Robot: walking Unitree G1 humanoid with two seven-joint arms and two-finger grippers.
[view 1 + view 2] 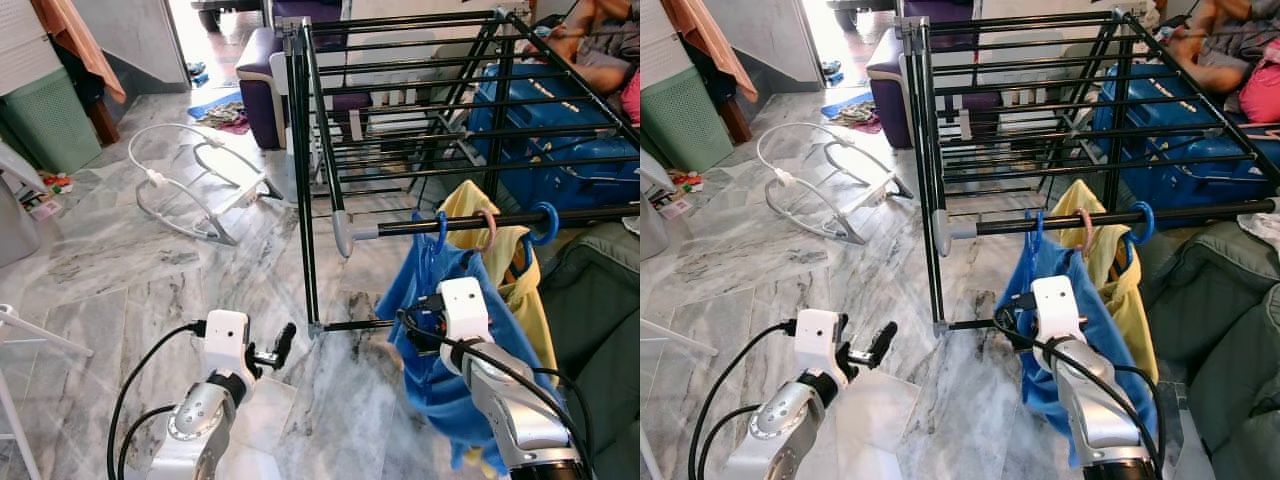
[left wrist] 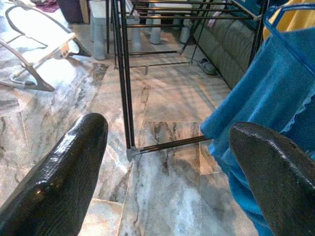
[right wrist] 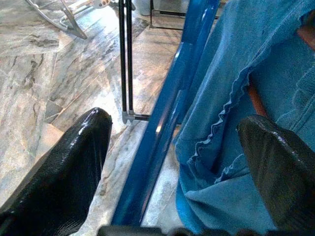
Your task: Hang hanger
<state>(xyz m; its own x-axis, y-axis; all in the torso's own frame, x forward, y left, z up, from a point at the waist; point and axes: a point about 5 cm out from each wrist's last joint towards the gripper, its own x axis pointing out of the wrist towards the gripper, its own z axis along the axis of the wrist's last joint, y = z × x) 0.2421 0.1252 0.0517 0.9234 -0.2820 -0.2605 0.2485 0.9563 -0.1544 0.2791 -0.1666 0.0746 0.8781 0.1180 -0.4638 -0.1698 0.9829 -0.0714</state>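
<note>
Item: blue hanger [image 3: 162, 128], carrying a blue garment [image 1: 440, 370]. Its hook [image 1: 437, 232] is looped over the black rail [image 1: 500, 220] of the drying rack [image 1: 310, 180], so the garment drapes free above the marble floor [image 1: 120, 260].

Item: right hand [image 3: 177, 167]. Fingers spread wide, one either side of the hanger's blue arm and the ruffled garment edge, neither pad visibly pressing on it. Judgement: the hanger appears to bear on the rail by itself, so the hand looks to be letting go or steadying, not carrying.

Item: left hand [image 2: 162, 172]. Fingers wide apart, holding nothing, well above the floor near the rack's foot, well apart from the garment; seemingly kept out of the way.

Item: yellow garment [image 1: 500, 250], on a pink hook [image 1: 487, 228] just beside the blue one; a second blue hook [image 1: 545, 222] sits further along the rail.

Item: white bouncer frame [image 1: 200, 180], on the floor to the left of the rack.
</note>
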